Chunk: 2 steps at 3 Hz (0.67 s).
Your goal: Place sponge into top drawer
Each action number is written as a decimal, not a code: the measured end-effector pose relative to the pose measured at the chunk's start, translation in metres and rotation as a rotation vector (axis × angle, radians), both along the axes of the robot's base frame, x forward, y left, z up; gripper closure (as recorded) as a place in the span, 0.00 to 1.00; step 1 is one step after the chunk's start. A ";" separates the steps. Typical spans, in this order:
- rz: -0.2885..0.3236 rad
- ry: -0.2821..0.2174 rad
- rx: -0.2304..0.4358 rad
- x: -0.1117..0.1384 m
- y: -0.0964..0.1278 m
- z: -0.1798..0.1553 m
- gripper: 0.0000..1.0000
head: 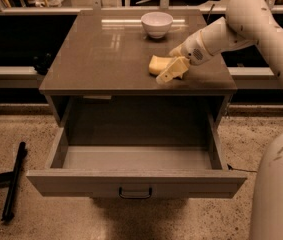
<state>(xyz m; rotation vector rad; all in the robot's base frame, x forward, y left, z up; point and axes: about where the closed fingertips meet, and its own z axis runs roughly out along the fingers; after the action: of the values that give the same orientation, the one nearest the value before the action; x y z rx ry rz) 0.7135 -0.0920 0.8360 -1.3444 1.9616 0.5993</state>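
The pale yellow sponge (156, 64) lies on the cabinet top, right of centre near the front edge. My cream-coloured gripper (172, 70) reaches in from the right and sits over the sponge's right end, hiding that part. The sponge's left end rests on the surface. The top drawer (136, 183) is pulled fully open below the front edge. Its grey inside holds nothing, and a small dark handle (135, 192) sits at the centre of its flat front.
A white bowl (157, 23) stands at the back of the cabinet top (101, 59). My arm (241, 24) comes in from the upper right, and another part of it fills the lower right corner. A black bar (13, 181) lies on the speckled floor to the left.
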 end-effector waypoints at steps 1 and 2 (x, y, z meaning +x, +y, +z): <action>-0.001 0.007 0.014 0.002 0.004 -0.008 0.41; 0.000 -0.004 0.021 -0.002 0.003 -0.005 0.65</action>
<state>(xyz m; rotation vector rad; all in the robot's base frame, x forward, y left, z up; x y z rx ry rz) 0.7112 -0.0890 0.8311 -1.3316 1.9472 0.6156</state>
